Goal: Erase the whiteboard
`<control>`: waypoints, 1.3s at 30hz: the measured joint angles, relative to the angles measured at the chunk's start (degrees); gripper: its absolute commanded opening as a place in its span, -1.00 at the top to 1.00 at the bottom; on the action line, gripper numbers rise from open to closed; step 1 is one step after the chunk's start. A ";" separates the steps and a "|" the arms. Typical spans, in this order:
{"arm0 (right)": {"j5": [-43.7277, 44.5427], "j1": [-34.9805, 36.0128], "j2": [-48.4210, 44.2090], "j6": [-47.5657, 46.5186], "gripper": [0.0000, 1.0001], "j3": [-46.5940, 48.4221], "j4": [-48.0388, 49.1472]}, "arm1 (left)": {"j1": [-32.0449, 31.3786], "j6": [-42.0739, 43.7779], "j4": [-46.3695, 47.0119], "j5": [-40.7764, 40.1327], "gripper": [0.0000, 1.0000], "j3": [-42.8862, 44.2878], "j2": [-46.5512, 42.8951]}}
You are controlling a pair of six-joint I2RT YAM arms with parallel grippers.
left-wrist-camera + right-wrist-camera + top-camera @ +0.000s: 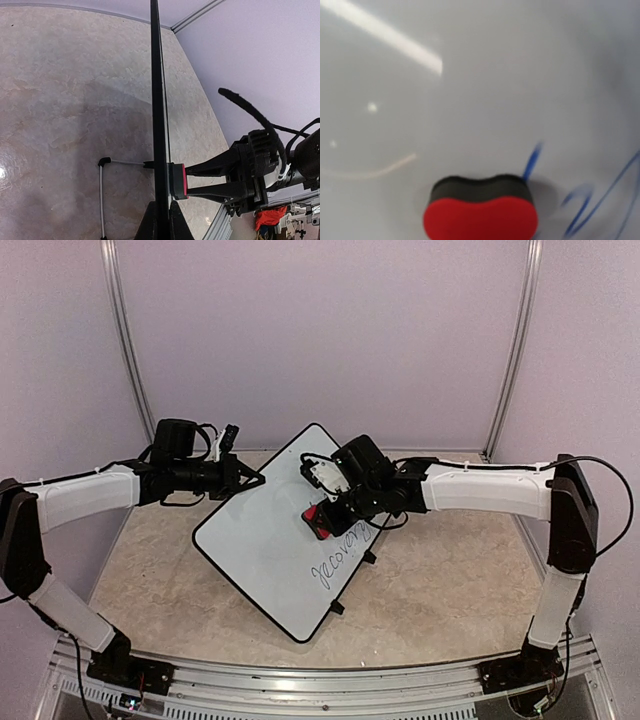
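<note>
My left end effector is closed on the upper-left rim of the whiteboard, mid-frame on the worktop, I think to steady it. The right end effector grips the red eraser, pressed beside the blue writing.

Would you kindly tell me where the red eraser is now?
Top view: the red eraser is pressed against the whiteboard near its middle, gripped by the right pincer, above the handwritten word.

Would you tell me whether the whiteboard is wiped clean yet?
Not yet: dark handwriting shows on the whiteboard, just below the red eraser.
</note>
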 measured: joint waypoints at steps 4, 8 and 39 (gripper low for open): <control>-0.22 -1.16 1.68 -0.22 0.58 3.85 0.20 | 0.02 -0.02 0.04 0.13 1.00 0.00 -0.02; -0.59 -1.44 1.51 -0.20 0.58 2.69 1.51 | 0.02 -0.02 0.02 0.11 1.00 0.00 -0.02; -2.69 -5.20 -1.09 1.62 0.58 -4.85 6.27 | 0.07 -0.44 0.04 -0.15 1.00 -0.09 -0.13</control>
